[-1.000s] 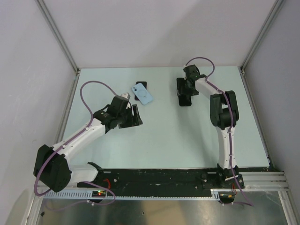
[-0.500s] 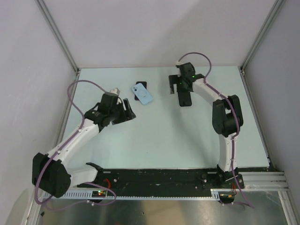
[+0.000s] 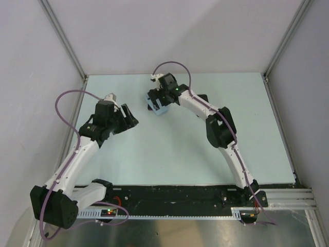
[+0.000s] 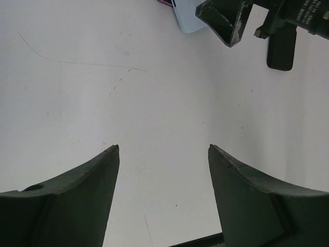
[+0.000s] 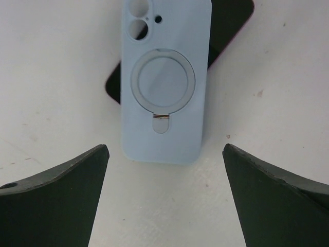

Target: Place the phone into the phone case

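Right wrist — pale-blue ringed case [image 5: 164, 82] atop phone [image 5: 234, 20]; left gripper [image 4: 162, 149], right gripper [image 5: 165, 147] gape empty.

The top camera looks down from above and behind the arm bases [image 3: 249, 195] over the whole worktop [image 3: 180, 149]. The left wrist camera looks low past the left end effector [image 4: 163, 149] across the worktop. The right wrist camera faces down, close on the phone case [image 5: 164, 87], which all three views share.
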Controlling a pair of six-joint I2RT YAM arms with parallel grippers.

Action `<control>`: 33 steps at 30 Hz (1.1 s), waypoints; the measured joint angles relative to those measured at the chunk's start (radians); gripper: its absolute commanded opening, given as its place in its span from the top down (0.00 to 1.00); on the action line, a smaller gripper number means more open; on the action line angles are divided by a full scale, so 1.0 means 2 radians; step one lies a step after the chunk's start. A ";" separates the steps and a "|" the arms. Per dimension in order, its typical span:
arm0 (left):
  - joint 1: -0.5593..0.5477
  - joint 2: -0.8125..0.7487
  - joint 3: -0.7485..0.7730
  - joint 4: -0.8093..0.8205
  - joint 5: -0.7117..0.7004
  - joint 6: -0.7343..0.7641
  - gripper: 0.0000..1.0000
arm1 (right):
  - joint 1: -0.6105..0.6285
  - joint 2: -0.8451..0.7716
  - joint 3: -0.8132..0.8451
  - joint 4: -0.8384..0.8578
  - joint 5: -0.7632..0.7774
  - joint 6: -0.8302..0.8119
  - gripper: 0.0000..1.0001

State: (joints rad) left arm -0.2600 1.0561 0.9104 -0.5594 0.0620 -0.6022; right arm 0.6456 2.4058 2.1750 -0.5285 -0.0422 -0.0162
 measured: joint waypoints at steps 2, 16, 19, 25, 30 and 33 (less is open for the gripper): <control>0.002 0.000 0.000 -0.002 0.002 0.001 0.26 | -0.003 0.019 0.015 -0.013 0.001 -0.004 0.00; 0.004 0.003 -0.001 -0.006 0.012 0.005 0.26 | 0.005 0.056 0.059 -0.049 0.004 -0.025 0.01; 0.004 0.005 -0.001 -0.006 0.012 0.005 0.26 | 0.011 0.070 0.079 -0.054 0.009 -0.029 0.01; 0.004 0.008 -0.001 -0.006 0.014 0.005 0.26 | 0.017 0.088 0.090 -0.061 0.022 -0.032 0.01; 0.004 0.008 -0.001 -0.006 0.015 0.006 0.26 | 0.017 0.095 0.095 -0.076 0.030 -0.034 0.03; 0.004 0.009 -0.001 -0.006 0.015 0.006 0.26 | 0.018 0.095 0.095 -0.078 0.035 -0.035 0.15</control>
State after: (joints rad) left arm -0.2527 1.0737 0.9089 -0.5716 0.0917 -0.5900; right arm 0.6815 2.5954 2.3657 -0.6853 0.0280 -0.0864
